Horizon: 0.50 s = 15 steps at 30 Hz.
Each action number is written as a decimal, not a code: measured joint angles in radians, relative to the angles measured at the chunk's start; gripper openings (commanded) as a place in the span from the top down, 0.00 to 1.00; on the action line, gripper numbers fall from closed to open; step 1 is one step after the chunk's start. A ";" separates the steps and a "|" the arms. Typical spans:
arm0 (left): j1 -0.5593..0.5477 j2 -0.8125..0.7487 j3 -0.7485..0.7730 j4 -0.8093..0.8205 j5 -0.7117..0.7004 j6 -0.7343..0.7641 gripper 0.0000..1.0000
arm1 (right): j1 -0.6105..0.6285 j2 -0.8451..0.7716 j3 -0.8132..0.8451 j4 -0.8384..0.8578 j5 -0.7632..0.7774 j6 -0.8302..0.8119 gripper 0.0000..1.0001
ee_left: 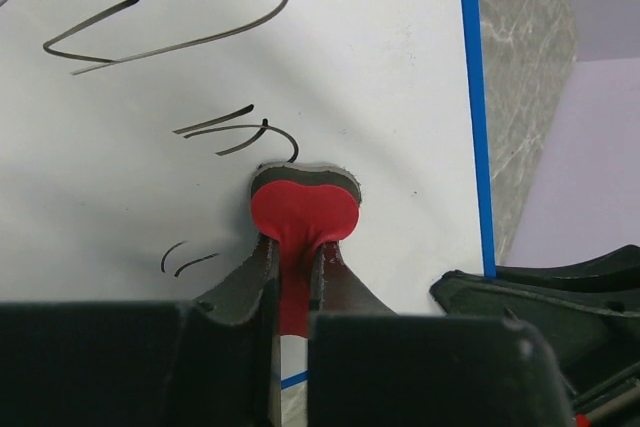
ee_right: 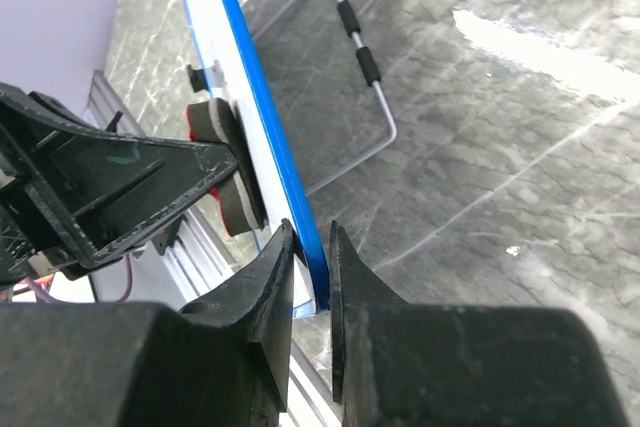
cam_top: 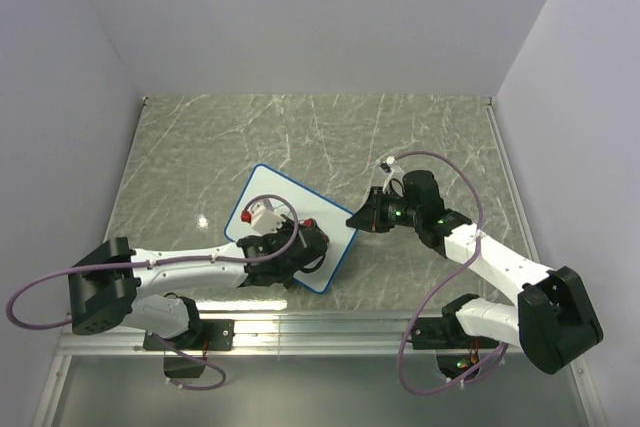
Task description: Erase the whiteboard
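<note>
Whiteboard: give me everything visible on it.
The whiteboard is a flat, glossy white panel with a thin blue rim and rounded corners, and it bears black scribbles. It looks tilted up off the marble-look table, with a wire stand with black sleeves behind it. The right claw pinches its rim. The left claw presses a red eraser against its face near that rim.

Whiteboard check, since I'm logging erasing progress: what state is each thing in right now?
whiteboard: tilted up, not wiped clean.
scribbles: unerased, above and left of the eraser.
eraser: gripped, pad against the board face.
left gripper: shut on the eraser.
right gripper: shut on the whiteboard's blue edge.
wire stand: folded out behind the board.
</note>
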 measured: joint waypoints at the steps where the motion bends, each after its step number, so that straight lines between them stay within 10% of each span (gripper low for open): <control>1: -0.002 0.000 -0.006 0.008 -0.003 -0.010 1.00 | 0.000 0.000 0.000 -0.005 0.006 -0.001 1.00; 15: -0.166 0.103 0.018 -0.145 0.272 -0.098 1.00 | 0.000 -0.019 0.002 -0.039 0.002 -0.030 1.00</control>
